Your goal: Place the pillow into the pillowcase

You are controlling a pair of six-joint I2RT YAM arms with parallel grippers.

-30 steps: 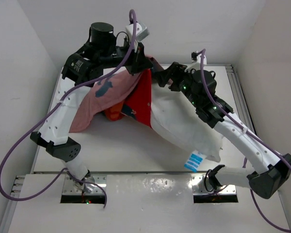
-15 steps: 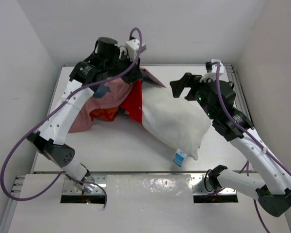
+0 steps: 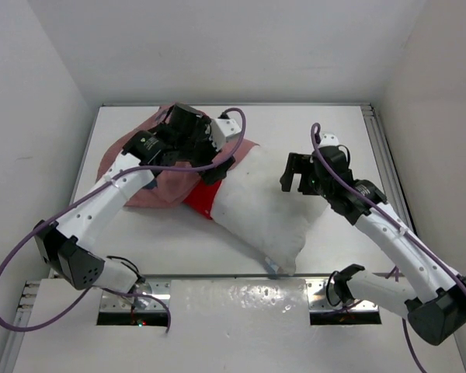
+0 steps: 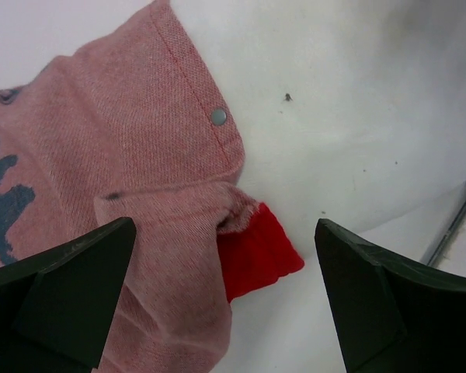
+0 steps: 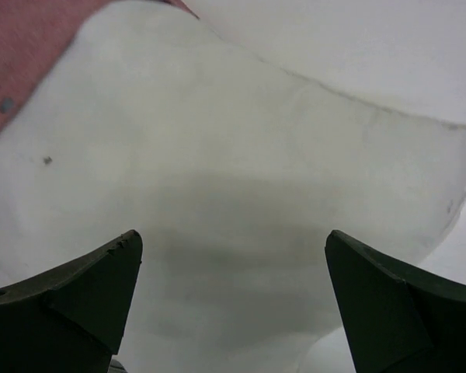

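Your left gripper (image 4: 224, 233) stands wide and empty over the crumpled pillowcase (image 4: 140, 155), your right gripper (image 5: 233, 233) wide over the pillow (image 5: 241, 155), and you cannot tell if the pillow's end is inside.

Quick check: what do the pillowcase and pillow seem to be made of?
Pillowcase: matte woven cloth, seemingly cotton; visible weave grain, stitched hem, one metal-looking snap. Pillow: matte white fabric over soft filling, judging by its plump, smoothly dented surface. Exact fibres cannot be told.

A white table (image 3: 171, 241) sits boxed in by plain white walls (image 3: 241, 47) on three sides.
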